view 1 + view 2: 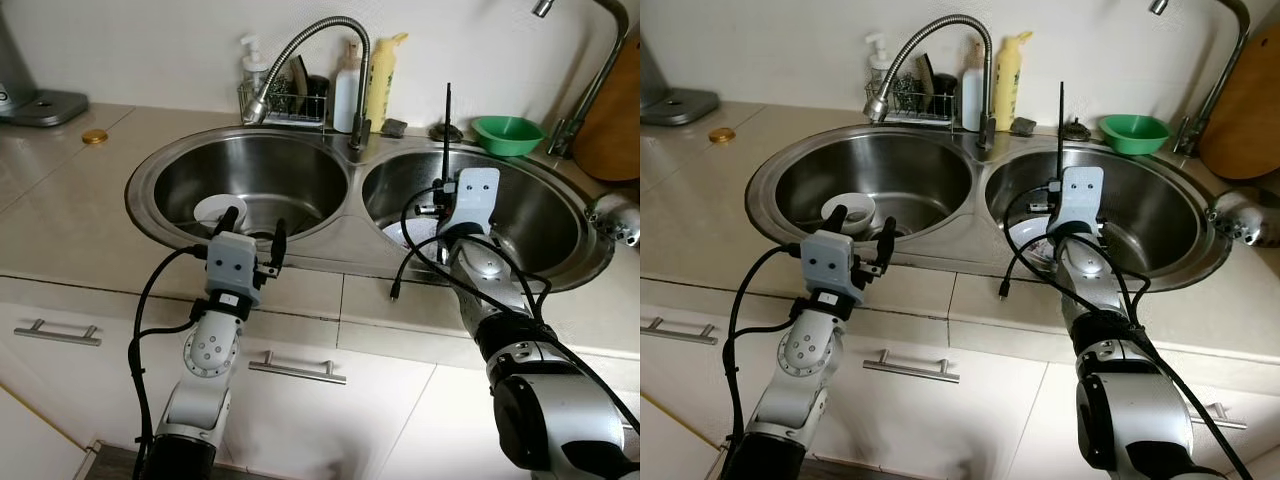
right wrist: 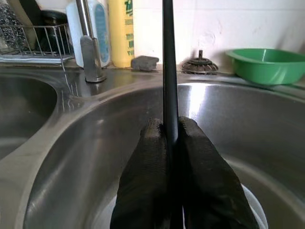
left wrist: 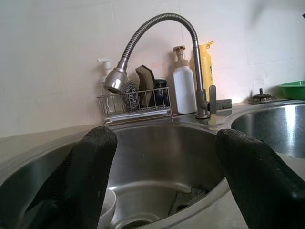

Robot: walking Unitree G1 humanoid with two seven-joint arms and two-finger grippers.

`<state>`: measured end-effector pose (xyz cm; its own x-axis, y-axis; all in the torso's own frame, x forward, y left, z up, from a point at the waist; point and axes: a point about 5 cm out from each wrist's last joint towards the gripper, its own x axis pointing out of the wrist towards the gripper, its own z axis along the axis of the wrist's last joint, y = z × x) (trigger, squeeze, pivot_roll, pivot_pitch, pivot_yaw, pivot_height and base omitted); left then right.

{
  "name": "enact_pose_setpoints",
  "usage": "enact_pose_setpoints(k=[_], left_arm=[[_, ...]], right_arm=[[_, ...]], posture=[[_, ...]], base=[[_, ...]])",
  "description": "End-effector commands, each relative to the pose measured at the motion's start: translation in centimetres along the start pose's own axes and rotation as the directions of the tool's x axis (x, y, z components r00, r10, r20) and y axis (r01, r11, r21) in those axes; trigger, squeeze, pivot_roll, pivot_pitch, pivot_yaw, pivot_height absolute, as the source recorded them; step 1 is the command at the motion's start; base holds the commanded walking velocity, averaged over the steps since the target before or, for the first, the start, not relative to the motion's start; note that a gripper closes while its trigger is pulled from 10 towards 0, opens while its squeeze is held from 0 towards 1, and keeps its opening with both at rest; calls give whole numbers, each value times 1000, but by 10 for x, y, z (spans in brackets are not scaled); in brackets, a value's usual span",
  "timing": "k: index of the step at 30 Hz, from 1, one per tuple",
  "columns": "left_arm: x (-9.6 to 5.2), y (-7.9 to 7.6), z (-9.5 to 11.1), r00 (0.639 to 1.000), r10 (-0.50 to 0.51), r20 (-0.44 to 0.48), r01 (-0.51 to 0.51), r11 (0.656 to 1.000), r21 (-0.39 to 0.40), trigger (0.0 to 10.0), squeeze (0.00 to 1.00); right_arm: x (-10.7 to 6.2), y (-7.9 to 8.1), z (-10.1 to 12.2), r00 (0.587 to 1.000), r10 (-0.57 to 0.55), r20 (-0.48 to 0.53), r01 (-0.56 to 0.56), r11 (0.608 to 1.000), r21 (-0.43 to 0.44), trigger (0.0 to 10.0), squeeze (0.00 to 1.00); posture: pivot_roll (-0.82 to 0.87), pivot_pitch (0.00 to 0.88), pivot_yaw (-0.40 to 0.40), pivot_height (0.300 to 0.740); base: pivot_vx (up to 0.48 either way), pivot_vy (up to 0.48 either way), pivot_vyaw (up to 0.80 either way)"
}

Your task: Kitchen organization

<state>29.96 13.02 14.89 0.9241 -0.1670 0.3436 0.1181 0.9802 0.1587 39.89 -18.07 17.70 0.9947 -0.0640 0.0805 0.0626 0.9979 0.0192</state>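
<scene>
A thin black rod [image 2: 169, 62] is clamped upright in the right gripper [image 2: 171, 131] over the right basin [image 1: 540, 215]. The left gripper [image 1: 254, 232] is held apart at the left basin's [image 1: 180, 180] front rim.

Both silver arms are reaching forward over the tabletop's front edge. The left gripper [image 1: 252, 238] is holding its fingers [image 3: 90, 162] spread wide apart; the right gripper [image 2: 170, 138] is pinching a thin black rod [image 1: 447, 125] upright.
</scene>
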Motion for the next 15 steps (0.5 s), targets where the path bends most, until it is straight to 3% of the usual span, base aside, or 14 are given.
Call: enact_pose_setpoints(k=[1, 2, 3, 4, 15], left_arm=[[0, -1, 3, 1000, -10, 3, 10, 1000, 7, 10000, 0], [0, -1, 3, 1000, -10, 3, 10, 1000, 6, 10000, 0], [0, -1, 2, 1000, -12, 2, 12, 1000, 5, 10000, 0], [0, -2, 2, 1000, -13, 2, 13, 1000, 4, 10000, 0], [1, -5, 1, 1000, -26, -3, 26, 1000, -3, 10000, 0]], right_arm=[[3, -3, 3, 1000, -21, -15, 21, 1000, 8, 10000, 0], [3, -3, 3, 1000, -25, -15, 25, 1000, 4, 10000, 0], [2, -5, 4, 1000, -29, -4, 29, 1000, 0, 10000, 149], [2, -6, 4, 999, -32, 5, 32, 999, 2, 10000, 1000], [2, -8, 9, 998, -33, 57, 32, 999, 23, 10000, 1000]], posture=[[111, 0, -27, 740], [111, 0, -27, 740], [107, 0, -26, 740], [107, 0, -26, 740], [99, 0, -21, 740]], base=[[0, 0, 0], [0, 0, 0], [0, 0, 0], [0, 0, 0], [0, 0, 0]])
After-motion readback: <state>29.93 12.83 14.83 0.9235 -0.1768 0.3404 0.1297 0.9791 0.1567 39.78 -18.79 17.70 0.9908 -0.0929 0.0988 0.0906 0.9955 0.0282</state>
